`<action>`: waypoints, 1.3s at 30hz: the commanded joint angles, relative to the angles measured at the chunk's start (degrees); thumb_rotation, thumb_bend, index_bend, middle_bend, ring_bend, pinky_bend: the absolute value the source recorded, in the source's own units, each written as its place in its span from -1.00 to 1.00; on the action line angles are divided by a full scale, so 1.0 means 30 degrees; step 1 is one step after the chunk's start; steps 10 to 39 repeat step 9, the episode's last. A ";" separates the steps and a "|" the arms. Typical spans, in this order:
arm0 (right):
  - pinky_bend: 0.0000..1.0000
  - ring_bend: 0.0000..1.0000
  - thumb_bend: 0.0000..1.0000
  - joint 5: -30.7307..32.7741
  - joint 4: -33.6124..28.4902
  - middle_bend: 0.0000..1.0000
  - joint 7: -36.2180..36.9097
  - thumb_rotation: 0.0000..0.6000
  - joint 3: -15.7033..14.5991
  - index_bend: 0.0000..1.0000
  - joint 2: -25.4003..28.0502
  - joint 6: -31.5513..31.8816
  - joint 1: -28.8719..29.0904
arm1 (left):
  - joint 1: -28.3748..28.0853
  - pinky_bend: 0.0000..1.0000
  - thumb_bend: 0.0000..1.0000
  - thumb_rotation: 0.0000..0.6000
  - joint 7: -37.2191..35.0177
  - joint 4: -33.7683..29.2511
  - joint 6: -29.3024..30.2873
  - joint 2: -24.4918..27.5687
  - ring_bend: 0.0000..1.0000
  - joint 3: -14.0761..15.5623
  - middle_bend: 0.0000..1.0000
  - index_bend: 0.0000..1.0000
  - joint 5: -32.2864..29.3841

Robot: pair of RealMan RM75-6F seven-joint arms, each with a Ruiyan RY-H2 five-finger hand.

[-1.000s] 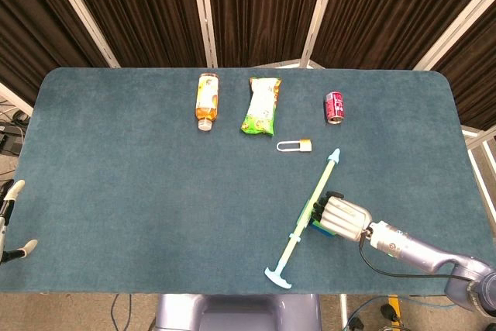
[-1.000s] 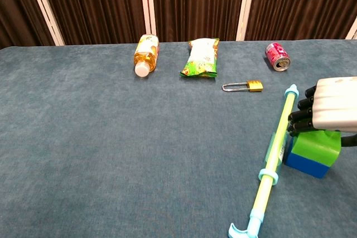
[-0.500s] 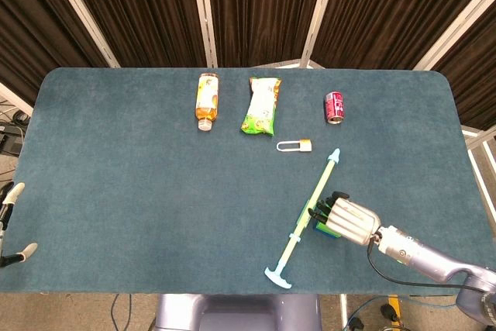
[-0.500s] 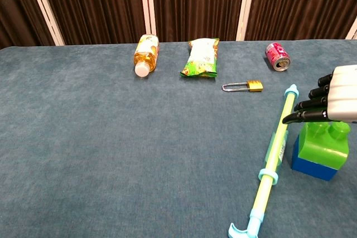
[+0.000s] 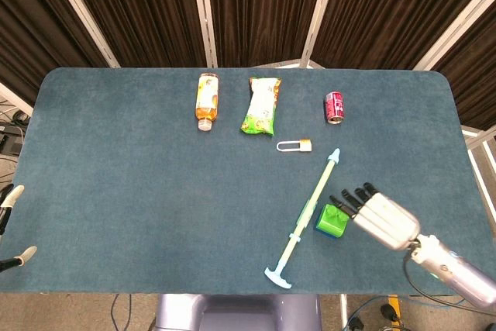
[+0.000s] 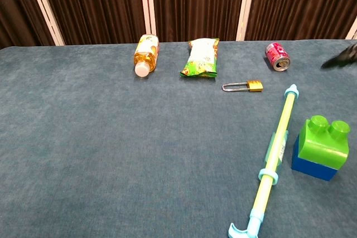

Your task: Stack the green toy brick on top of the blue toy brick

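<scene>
1. Chest view, lower right of the frame: the bright green two-stud plastic toy brick (image 6: 323, 144) sits squarely on the blue plastic toy brick (image 6: 312, 166), of which only a low blue band shows beneath it.

2. Half a second ago the robot's right hand (image 5: 384, 216) hung just over the green brick's studs; a second ago it covered the brick. Now it has lifted clear, and in the chest view only dark fingertips (image 6: 341, 57) show at the right edge.

3. Head view, lower right: the right hand hovers just to the right of the green brick (image 5: 335, 218), fingers spread apart and holding nothing, not touching the stack.

4. The stack has stayed together through the release, so the task looks done; what remains is only to withdraw the arm.

5. The left hand (image 5: 12, 222) shows only as pale tips at the far left edge of the head view; it is spread open.

6. A long pale green-and-blue plastic rod (image 6: 271, 157) lies diagonally just left of the stack, close or perhaps touching.

7. Along the upper part of the blue cloth-covered table (image 6: 111, 154) lie an orange drink bottle (image 6: 145, 54), a green snack packet (image 6: 202, 57), a red can (image 6: 277, 56) and a brass padlock (image 6: 245, 86), all well apart from the bricks.
</scene>
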 commanded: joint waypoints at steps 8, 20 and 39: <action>-1.00 -1.00 -1.00 0.4242 0.1010 -1.00 0.5129 1.00 0.1454 -0.97 -0.2339 0.4877 -0.4628 | 0.0174 -1.00 -1.00 1.00 -0.0170 0.0884 0.0682 -0.0585 -1.00 0.0062 -1.00 -1.00 0.0808; -1.00 -1.00 -1.00 0.4335 0.1082 -1.00 0.5357 1.00 0.1488 -1.00 -0.2611 0.5085 -0.4876 | 0.0195 -1.00 -1.00 1.00 -0.0227 0.0938 0.0717 -0.0587 -1.00 0.0088 -1.00 -1.00 0.0873; -1.00 -1.00 -1.00 0.4335 0.1082 -1.00 0.5357 1.00 0.1488 -1.00 -0.2611 0.5085 -0.4876 | 0.0195 -1.00 -1.00 1.00 -0.0227 0.0938 0.0717 -0.0587 -1.00 0.0088 -1.00 -1.00 0.0873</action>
